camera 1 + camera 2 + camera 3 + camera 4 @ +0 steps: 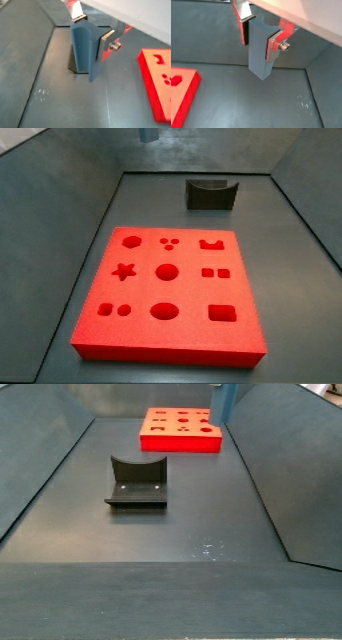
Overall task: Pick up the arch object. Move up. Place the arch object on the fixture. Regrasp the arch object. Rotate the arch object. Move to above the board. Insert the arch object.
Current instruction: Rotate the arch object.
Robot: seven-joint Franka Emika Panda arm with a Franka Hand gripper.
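Both wrist views show the claw [92,29] clamped on the arch object [85,47], which hangs upright between the silver fingers [274,42], clear of the grey floor. Side views place the fixture [210,193] standing alone on the surface [160,534], apart from the board [170,293], with the arch object [229,396] aloft at the frame's top edge.

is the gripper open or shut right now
Shut on the arch object: in both wrist views the gripper fingers press its sides, holding it clear of the floor.
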